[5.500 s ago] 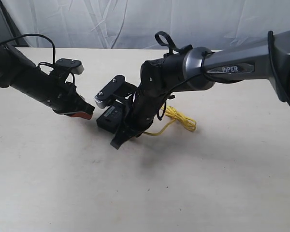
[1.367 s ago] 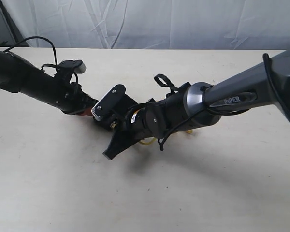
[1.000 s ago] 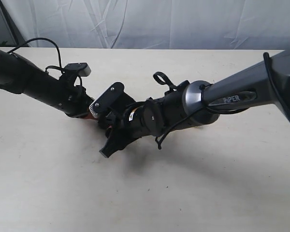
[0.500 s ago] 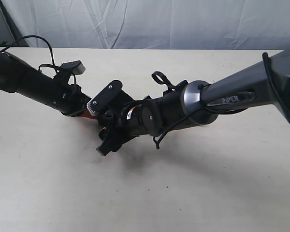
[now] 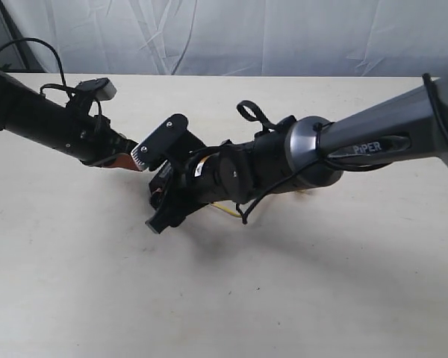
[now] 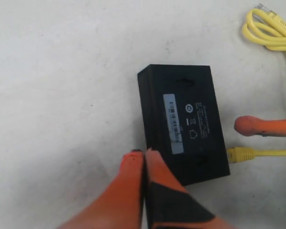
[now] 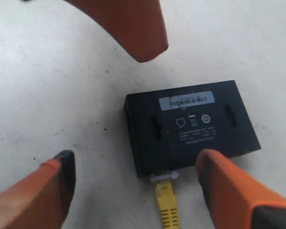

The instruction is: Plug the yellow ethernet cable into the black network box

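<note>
The black network box [image 7: 190,126] lies flat on the table, its white label strip up. The yellow ethernet cable's plug [image 7: 166,193] meets the box's side face, its clear tip in the port. My right gripper [image 7: 138,176] is open, its orange fingers [image 7: 224,183] on either side of the plug and touching nothing. My left gripper [image 6: 144,160] is shut and empty, its tips at a corner of the box [image 6: 183,121]. The cable's plug [image 6: 240,153] and bundled loop [image 6: 269,33] lie beyond. In the exterior view the right arm hides the box; a bit of cable [image 5: 224,211] shows.
The pale table [image 5: 97,298] stretches around both arms, with a white curtain behind it. The left gripper [image 5: 131,162] and right gripper [image 5: 160,215] sit close together near the table's middle. The right wrist camera mount [image 5: 158,139] stands between them.
The left arm has risen slightly, still close to the right gripper. The right arm has shifted slightly, and a bit of yellow cable now shows beneath it.
</note>
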Action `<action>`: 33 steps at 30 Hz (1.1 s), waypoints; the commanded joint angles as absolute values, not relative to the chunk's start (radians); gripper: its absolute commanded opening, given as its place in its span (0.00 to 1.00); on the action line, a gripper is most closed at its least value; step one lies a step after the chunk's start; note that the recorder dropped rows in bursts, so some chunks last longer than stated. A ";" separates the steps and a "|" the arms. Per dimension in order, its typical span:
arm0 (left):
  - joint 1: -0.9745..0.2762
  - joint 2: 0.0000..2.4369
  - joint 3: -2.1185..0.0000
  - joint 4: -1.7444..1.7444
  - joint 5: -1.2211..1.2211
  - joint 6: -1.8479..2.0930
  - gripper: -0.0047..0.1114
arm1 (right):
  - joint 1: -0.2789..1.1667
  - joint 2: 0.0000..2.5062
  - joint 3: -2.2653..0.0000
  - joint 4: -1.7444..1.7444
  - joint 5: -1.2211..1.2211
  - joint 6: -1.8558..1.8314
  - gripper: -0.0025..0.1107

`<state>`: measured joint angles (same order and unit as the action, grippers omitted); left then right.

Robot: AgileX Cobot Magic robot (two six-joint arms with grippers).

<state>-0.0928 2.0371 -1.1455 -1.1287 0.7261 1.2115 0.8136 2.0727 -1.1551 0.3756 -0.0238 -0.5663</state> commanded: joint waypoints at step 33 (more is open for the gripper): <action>-0.160 1.816 -1.087 -0.766 0.541 0.823 0.04 | 0.664 1.948 -1.164 0.442 0.460 -0.526 0.02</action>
<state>-0.1402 1.8447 -1.1158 -0.7912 0.5834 0.8550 0.6703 1.9586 -1.1591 0.4395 0.4361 -0.5364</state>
